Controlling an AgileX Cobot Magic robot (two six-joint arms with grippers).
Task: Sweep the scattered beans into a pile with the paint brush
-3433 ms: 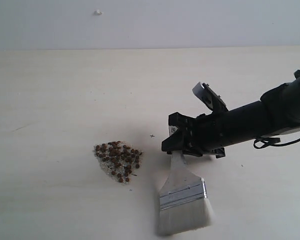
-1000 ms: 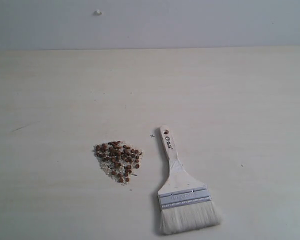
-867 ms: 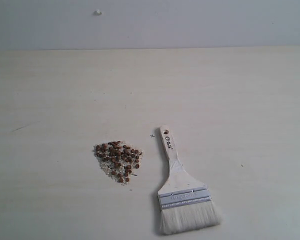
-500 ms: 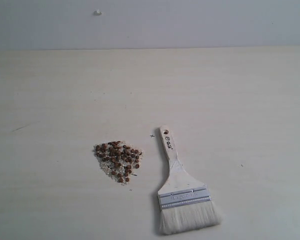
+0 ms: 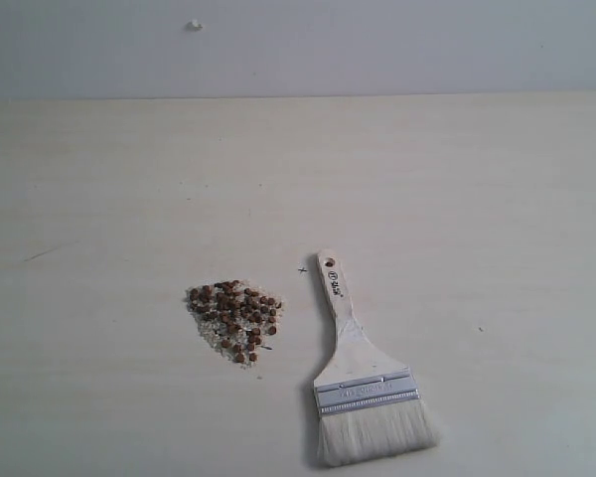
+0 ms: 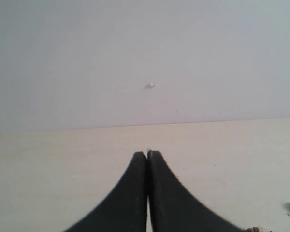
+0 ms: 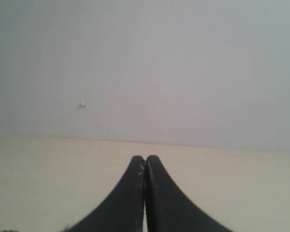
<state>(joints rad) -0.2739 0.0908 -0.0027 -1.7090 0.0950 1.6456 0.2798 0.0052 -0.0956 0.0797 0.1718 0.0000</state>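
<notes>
Beans [image 5: 234,322] sit heaped in one small pile on the pale table [image 5: 457,199], the paint brush [image 5: 356,363] lying flat just beside them on the right — bristles toward the exterior view's lower edge. Left gripper [image 6: 147,153] and right gripper [image 7: 145,157] each have fingers pressed together, gripping nothing.

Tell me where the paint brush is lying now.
In the exterior view the paint brush lies flat on the table, right of centre near the bottom edge, just right of the beans without touching them.
</notes>
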